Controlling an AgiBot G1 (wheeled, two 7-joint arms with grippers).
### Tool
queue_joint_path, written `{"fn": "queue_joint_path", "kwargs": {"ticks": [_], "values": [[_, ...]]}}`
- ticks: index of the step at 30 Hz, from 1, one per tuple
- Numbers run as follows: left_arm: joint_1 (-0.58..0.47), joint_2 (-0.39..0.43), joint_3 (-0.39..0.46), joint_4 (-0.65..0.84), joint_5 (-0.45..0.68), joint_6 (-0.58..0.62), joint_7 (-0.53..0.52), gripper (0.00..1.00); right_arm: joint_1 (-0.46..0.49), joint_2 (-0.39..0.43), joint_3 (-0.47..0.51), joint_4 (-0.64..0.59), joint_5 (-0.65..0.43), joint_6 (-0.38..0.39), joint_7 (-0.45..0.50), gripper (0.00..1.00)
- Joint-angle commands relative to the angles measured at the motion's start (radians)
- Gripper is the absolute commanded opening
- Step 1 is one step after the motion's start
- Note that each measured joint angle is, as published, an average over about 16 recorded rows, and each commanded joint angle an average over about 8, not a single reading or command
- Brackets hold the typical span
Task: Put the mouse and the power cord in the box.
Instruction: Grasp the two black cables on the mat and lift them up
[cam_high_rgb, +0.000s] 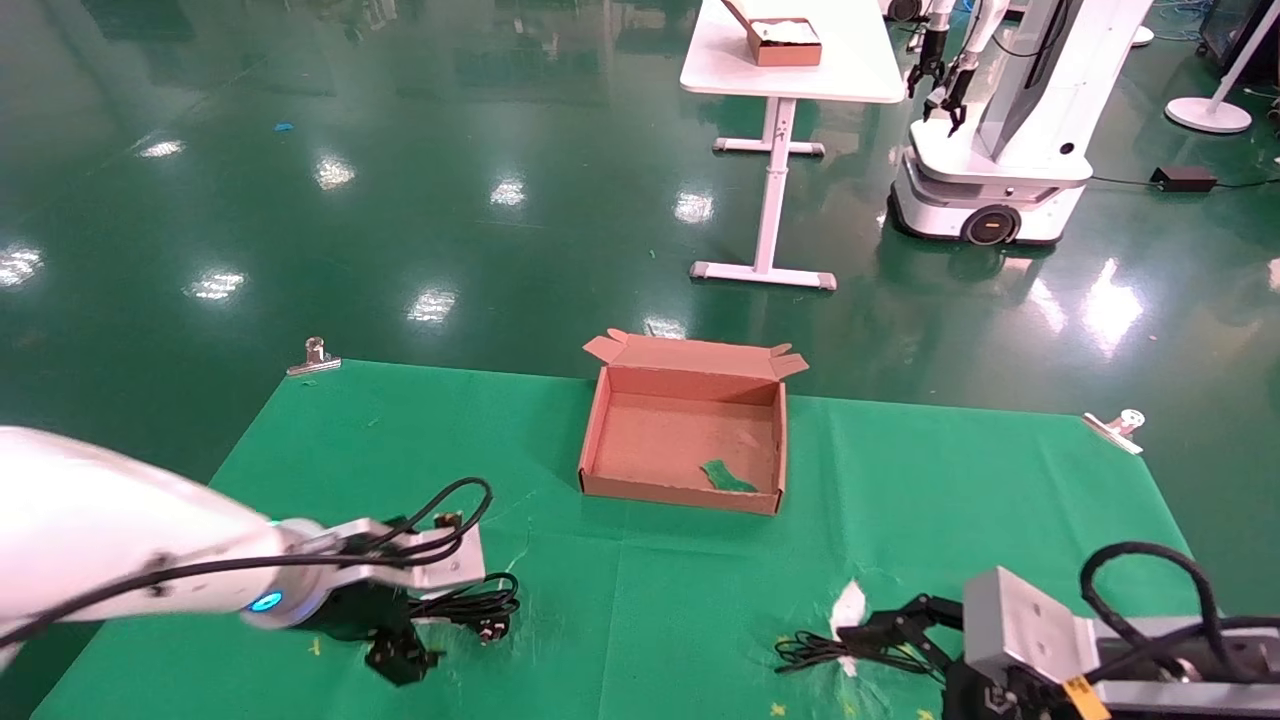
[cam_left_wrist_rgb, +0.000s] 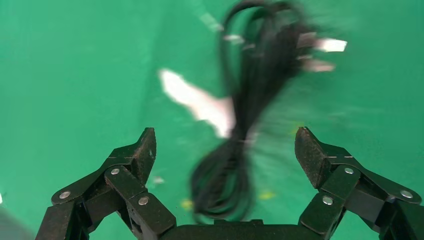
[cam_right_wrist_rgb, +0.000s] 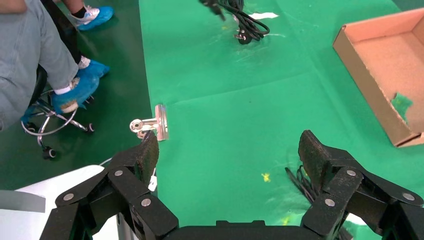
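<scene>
Left hand (cam_left_wrist_rgb: 225, 150), fingers spread, hovers over our power cord (cam_left_wrist_rgb: 240, 150); next we drop, clamp, carry to box (cam_high_rgb: 683, 490).

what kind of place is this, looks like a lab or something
Most likely a robotics lab or data-collection room: a glossy green floor, a second wheeled robot by a white table, and a clipped-down green cloth as the work surface.

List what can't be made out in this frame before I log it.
- The mouse: not visible in any view; only thin black cable shows by the right gripper in the head view.
- Power cord: motion-blurred in the left wrist view; left gripper covers part of it in the head view.
</scene>
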Motion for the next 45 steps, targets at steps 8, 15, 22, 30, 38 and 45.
{"fn": "queue_joint_path", "kwargs": {"ticks": [8,15,22,30,38,45], "values": [[-0.034,0.118,0.048,0.183,0.133,-0.066,-0.025,1.0,-0.017,0.011,0.005,0.001,0.012,0.006,0.003,1.0],[-0.046,0.14,0.052,0.251,0.145,-0.101,-0.002,1.0,-0.016,0.003,-0.003,0.002,-0.001,0.008,0.008,1.0],[-0.056,0.134,0.046,0.278,0.14,-0.121,0.016,1.0,-0.01,-0.006,-0.009,0.002,-0.009,0.007,0.014,1.0],[-0.056,0.133,0.044,0.296,0.128,-0.129,0.037,1.0,0.041,-0.022,-0.063,0.013,-0.139,-0.02,0.033,1.0],[-0.058,0.134,0.043,0.304,0.124,-0.131,0.044,1.0,0.252,-0.167,-0.214,-0.041,-0.519,-0.09,0.073,1.0],[-0.059,0.135,0.043,0.307,0.124,-0.132,0.046,1.0,0.382,-0.357,-0.302,-0.272,-0.708,-0.05,-0.044,1.0]]}}
